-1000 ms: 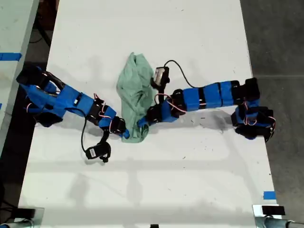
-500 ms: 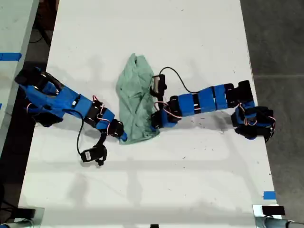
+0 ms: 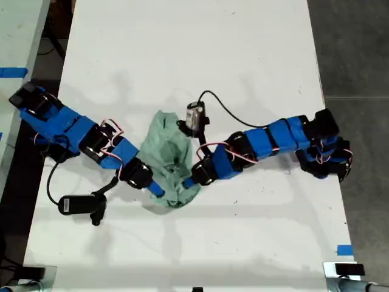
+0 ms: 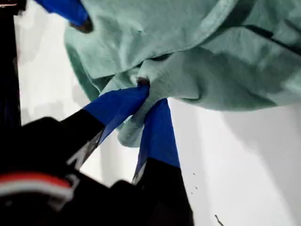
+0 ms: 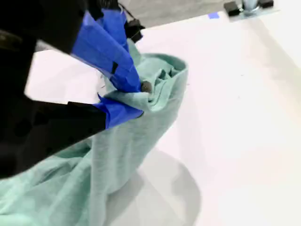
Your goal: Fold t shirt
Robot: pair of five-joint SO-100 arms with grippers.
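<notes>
T-shirt, pale mint-green wrinkled fabric [image 3: 167, 161]: bunched mid white tabletop [image 3: 243, 48] | my first gripper [image 4: 146, 101] jaws pinch an edge | my second gripper [image 5: 129, 99] likewise | no neat fold yet; folding mostly remains.

Bunched t shirt [image 3: 165, 159] and both arms crowd table [image 3: 182, 48] centre

Two blue-and-black arms [image 3: 73, 131] — red-white wiring, black cables [image 3: 222, 109], blue-taped tips.
</notes>
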